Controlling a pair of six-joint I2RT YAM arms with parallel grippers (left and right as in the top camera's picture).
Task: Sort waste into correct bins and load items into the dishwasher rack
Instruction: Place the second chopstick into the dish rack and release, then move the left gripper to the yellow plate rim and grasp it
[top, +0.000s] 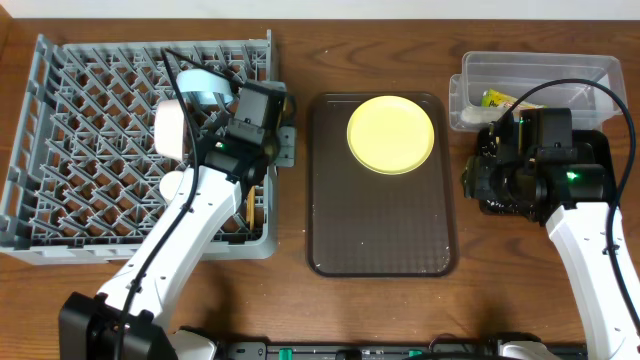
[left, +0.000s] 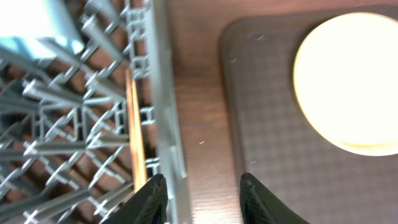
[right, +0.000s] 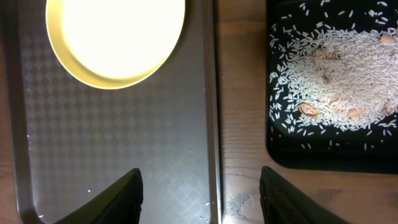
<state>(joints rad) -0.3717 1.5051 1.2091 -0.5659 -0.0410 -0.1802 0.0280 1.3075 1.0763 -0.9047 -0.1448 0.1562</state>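
The grey dishwasher rack (top: 110, 150) holds a light blue bowl (top: 205, 85), a white bowl (top: 170, 128), a small white cup (top: 172, 184) and the chopsticks (top: 250, 205). My left gripper (left: 202, 199) hangs open over the rack's right wall (left: 163, 112), nothing between its fingers; the chopsticks (left: 132, 124) lie just inside. The yellow plate (top: 390, 133) rests on the brown tray (top: 380, 230). My right gripper (right: 202, 199) is open and empty above that tray's right rim (right: 211, 124). Rice and scraps lie in the black tray (right: 280, 155). The wrapper (top: 497, 98) sits in the clear tub (top: 535, 70).
The right arm (top: 530, 165) covers most of the black tray in the overhead view. A strip of bare wood (top: 295, 200) separates the rack from the brown tray. The plate (right: 115, 37) covers part of the brown tray's far end.
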